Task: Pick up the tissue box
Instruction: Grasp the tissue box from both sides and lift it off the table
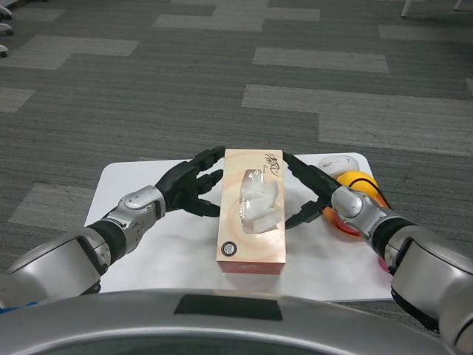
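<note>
The tissue box (253,222) is long and peach-coloured, with white tissue showing through its top slot. It lies lengthwise at the middle of the white table (148,244). My left hand (188,185) has its fingers spread against the box's left side. My right hand (314,194) presses on the box's right side, so the box is clamped between the two hands. I cannot tell whether the box is raised off the table.
A yellow and orange object (360,183) sits just behind my right wrist, with a white rounded object (336,163) beyond it near the table's far right corner. Something red (383,262) peeks out by my right forearm. Grey carpet surrounds the table.
</note>
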